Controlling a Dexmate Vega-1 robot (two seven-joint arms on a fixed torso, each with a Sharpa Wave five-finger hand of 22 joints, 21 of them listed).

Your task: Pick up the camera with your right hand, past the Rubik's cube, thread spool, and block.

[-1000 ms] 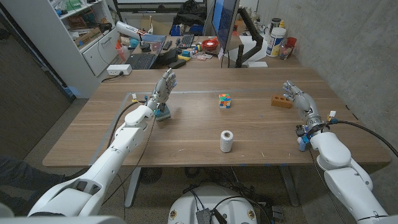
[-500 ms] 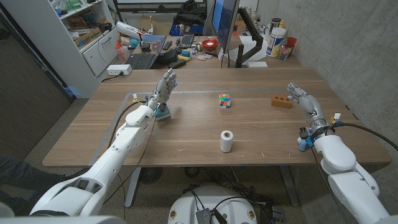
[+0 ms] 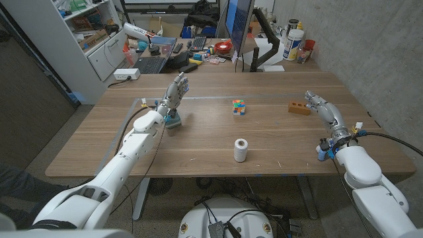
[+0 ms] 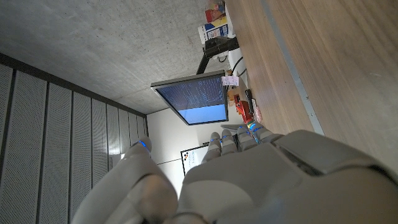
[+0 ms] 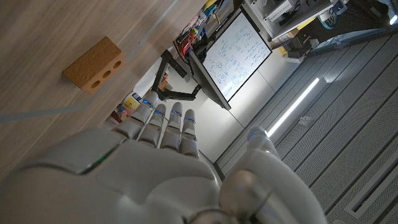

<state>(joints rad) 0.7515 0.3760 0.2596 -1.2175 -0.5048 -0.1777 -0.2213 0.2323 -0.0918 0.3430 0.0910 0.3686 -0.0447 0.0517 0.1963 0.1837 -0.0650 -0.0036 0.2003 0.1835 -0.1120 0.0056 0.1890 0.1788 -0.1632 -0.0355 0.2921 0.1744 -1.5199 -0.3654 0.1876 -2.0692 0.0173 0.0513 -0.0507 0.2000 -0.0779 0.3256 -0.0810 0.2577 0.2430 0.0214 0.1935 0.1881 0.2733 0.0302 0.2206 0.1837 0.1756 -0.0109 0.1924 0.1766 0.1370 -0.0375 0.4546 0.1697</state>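
Note:
A small grey-blue object [image 3: 173, 121], likely the camera, sits at the table's left side, partly hidden under my left wrist. My left hand [image 3: 175, 91] stands open above it, fingers stretched toward the far edge. The Rubik's cube [image 3: 238, 106] is at the table's middle and the white thread spool [image 3: 240, 150] stands nearer the front edge. The orange block [image 3: 299, 108] with holes lies at the right, also seen in the right wrist view [image 5: 93, 65]. My right hand [image 3: 320, 107] is open just right of the block, holding nothing.
A monitor [image 3: 239, 23], a laptop [image 3: 154, 61], bottles and assorted clutter [image 3: 211, 53] line the table's far edge. A shelf unit [image 3: 92, 39] stands at the back left. A concrete wall runs along the right side.
My right hand has drifted slightly to the right and toward the near edge, away from the block. The left hand and the objects have not moved.

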